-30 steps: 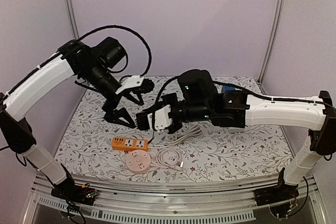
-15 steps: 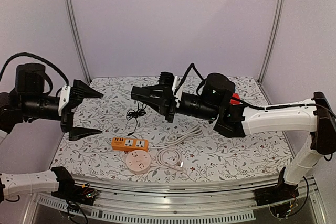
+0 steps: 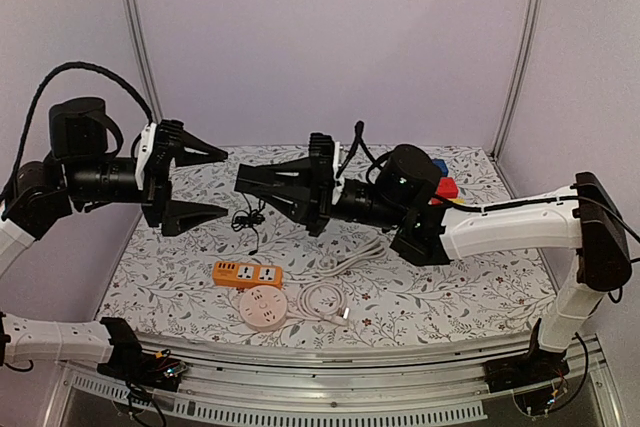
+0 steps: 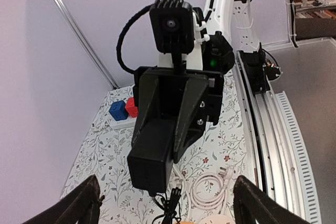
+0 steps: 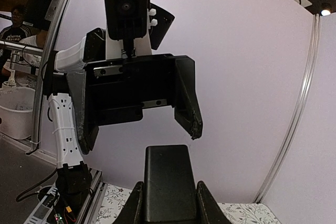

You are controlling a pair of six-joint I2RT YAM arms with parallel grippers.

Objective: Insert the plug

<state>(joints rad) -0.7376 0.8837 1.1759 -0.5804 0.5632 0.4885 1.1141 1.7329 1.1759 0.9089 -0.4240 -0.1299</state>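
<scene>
The plug is a black adapter block (image 3: pixel 246 181) with a thin black cable (image 3: pixel 250 222) hanging bundled in the air. My right gripper (image 3: pixel 272 189) is shut on it, holding it in the air and pointing left. In the right wrist view the block (image 5: pixel 167 166) sticks out beyond both fingers (image 5: pixel 134 203). My left gripper (image 3: pixel 215 183) faces it from the left, open, with a small gap between its tips and the block's end. The left wrist view shows the block (image 4: pixel 152 156) end-on above my spread fingers (image 4: pixel 79 205). An orange power strip (image 3: pixel 246 273) lies on the table below.
A round pink socket (image 3: pixel 264 307) and a coiled white cable (image 3: pixel 320 299) lie beside the orange strip. A white cord with a plug (image 3: pixel 350 257) runs behind them. Red and blue blocks (image 3: pixel 443 185) sit on a white strip at the back right. Frame posts stand at the back corners.
A second ago both grippers were lower over the table. The right one rose with the plug and turned left. The left gripper swung up to face it and narrowed slightly.
</scene>
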